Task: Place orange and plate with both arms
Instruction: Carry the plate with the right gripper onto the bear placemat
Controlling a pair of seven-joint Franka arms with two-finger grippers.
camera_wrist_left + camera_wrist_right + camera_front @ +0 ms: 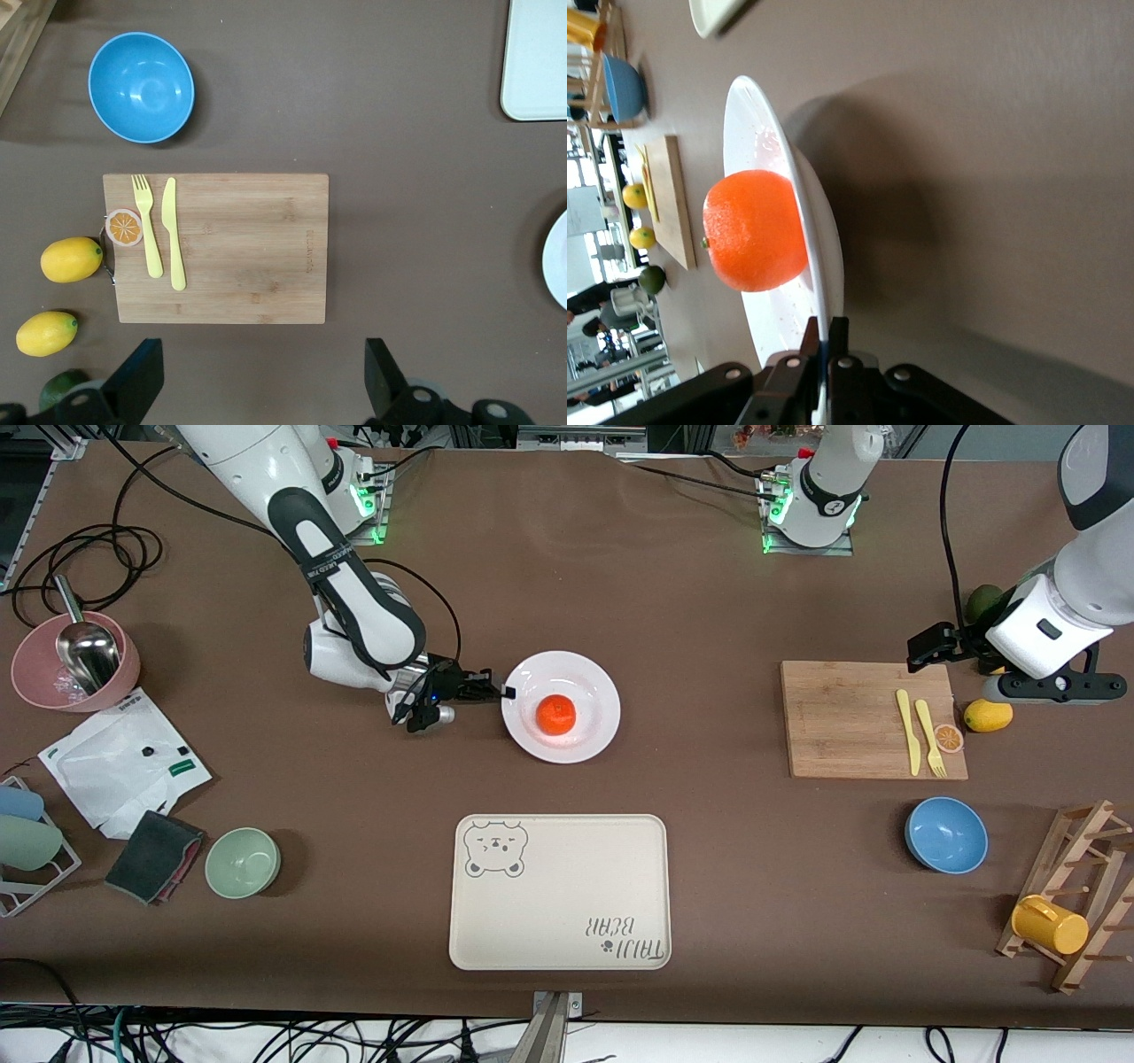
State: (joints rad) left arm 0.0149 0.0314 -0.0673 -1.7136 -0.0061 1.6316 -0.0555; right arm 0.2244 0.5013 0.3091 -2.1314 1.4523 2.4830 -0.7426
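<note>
The white plate (580, 682) is held just off the table, near its middle, with the orange (556, 715) resting in it. My right gripper (506, 691) is shut on the plate's rim at the edge toward the right arm's end. In the right wrist view the two fingers (809, 335) pinch the thin rim of the plate (764, 133), and the orange (753, 231) sits just past them. My left gripper (926, 646) is open and empty, up over the table by the cutting board (850, 717); its fingers (133, 381) show wide apart in the left wrist view.
A beige bear-print tray (560, 892) lies nearer the front camera than the plate. The board carries a yellow knife, a fork and an orange slice (948, 738). Lemons (987, 716), a blue bowl (945, 835), a mug rack, a green bowl (243, 862) and a pink bowl (35, 682) sit toward the table's ends.
</note>
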